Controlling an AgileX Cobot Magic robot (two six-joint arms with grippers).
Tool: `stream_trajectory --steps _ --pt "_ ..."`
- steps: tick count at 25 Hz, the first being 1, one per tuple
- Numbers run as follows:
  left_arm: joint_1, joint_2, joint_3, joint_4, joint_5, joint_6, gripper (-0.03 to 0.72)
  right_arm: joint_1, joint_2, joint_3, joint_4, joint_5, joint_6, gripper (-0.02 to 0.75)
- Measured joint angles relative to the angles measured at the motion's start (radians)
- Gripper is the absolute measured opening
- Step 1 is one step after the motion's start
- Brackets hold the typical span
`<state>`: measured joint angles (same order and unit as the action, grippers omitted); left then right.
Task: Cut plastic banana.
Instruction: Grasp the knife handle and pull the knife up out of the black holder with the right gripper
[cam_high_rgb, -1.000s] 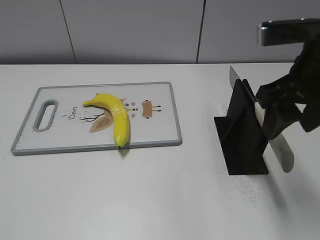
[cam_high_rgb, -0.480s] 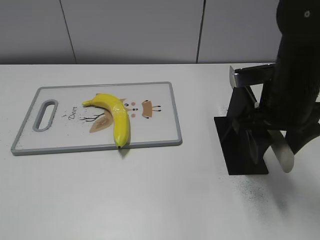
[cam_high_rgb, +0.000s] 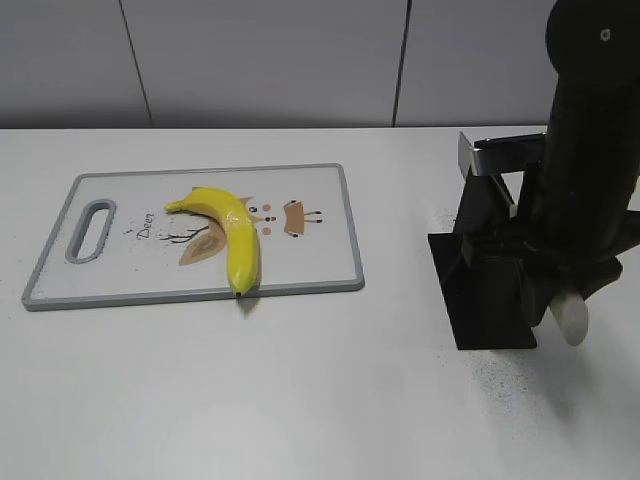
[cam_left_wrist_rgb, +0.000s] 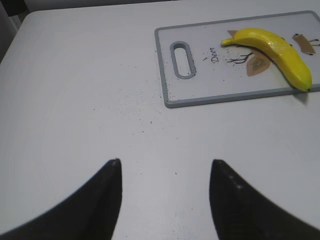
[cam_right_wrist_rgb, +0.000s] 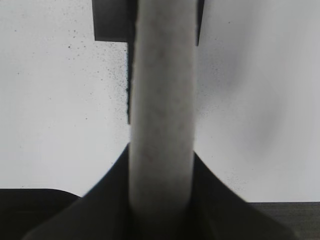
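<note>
Bare table between cutting board and knife stand.

We find the knife largely hidden behind the right arm; its handle appears blurred close-up.

Probably lab: bare white table, grey wall

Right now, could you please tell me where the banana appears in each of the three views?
Exterior view: banana lies left of centre on the board.
Left wrist view: banana sits top right, on the same board.
Right wrist view: not in it.
Shared landmark: the board's handle slot.
</note>
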<state>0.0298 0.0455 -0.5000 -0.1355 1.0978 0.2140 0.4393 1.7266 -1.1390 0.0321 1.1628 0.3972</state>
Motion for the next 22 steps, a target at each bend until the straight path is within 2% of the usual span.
stream_trajectory --steps 9,22 --pt "0.0 0.0 0.0 0.0 0.0 0.0 0.544 0.0 -0.068 -0.016 0.002 0.007 0.01 0.192" --pt "0.0 0.0 0.0 0.0 0.0 0.0 0.544 0.0 -0.27 -0.131 -0.032 0.057 0.013 0.192"
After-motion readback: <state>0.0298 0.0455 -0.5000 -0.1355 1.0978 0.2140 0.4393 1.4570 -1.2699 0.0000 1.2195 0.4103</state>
